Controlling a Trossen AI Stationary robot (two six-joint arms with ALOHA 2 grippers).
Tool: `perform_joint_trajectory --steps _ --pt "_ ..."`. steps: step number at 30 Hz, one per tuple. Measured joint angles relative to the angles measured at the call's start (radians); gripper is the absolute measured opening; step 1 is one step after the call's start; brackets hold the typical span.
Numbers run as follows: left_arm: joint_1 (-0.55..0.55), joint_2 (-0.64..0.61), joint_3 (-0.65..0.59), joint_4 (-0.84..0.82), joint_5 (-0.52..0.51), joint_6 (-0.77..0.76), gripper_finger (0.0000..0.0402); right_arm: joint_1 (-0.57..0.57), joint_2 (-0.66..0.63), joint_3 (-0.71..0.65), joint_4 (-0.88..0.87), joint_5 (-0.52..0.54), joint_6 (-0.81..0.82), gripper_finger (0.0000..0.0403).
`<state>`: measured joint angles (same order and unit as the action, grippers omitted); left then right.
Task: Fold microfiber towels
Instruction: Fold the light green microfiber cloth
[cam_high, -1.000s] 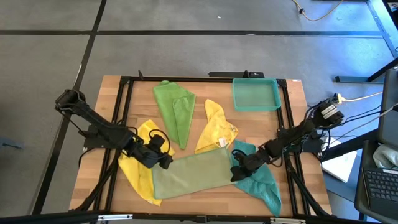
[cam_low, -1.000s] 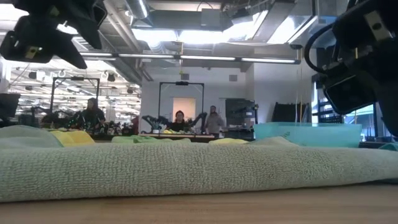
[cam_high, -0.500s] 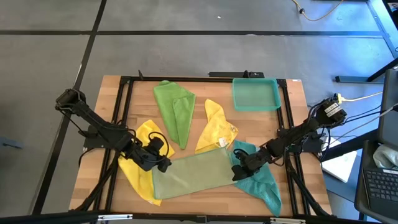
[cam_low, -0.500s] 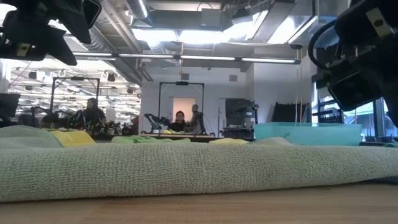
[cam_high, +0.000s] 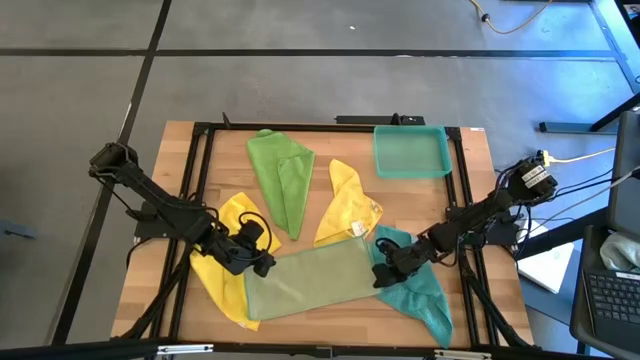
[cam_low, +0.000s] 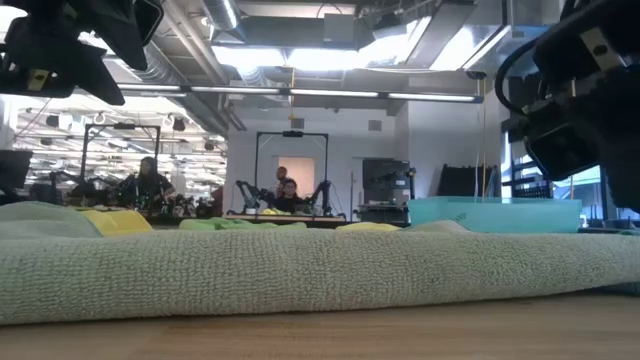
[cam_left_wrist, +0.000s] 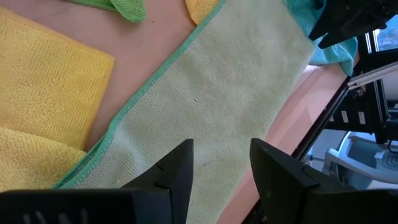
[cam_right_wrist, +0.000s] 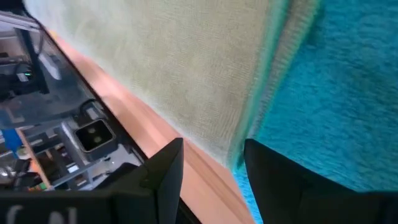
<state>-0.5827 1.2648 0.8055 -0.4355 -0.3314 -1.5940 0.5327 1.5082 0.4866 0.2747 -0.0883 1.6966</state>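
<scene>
A pale olive-green towel lies flat as a long strip near the table's front. Its left end rests on a yellow towel, its right end on a teal towel. My left gripper hovers open over the strip's left end. My right gripper hovers open over its right edge, where it meets the teal towel. In the low view both grippers, left and right, stand clear above the strip.
A bright green towel and a second yellow towel lie crumpled at mid-table. A teal plastic tray sits at the far right. A black frame runs along the table's edges. People show in the room beyond.
</scene>
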Motion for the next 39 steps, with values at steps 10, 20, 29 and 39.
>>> perform_joint_trajectory --steps 10,20,29,39 --pt "0.000 0.000 0.000 0.000 -0.009 0.000 0.0149 0.000 0.003 0.000 0.022 0.004 -0.003 0.0162" --pt "0.000 0.000 0.000 0.005 -0.018 0.000 0.0149 0.004 0.074 -0.003 0.121 -0.043 -0.008 0.0109" --pt "0.000 0.000 0.000 0.005 -0.018 0.000 0.0149 0.012 0.089 0.001 0.133 -0.095 -0.055 0.0038" --pt "-0.001 0.000 0.000 0.004 -0.018 0.000 0.0149 0.023 0.075 0.001 0.156 -0.157 -0.138 0.0011"
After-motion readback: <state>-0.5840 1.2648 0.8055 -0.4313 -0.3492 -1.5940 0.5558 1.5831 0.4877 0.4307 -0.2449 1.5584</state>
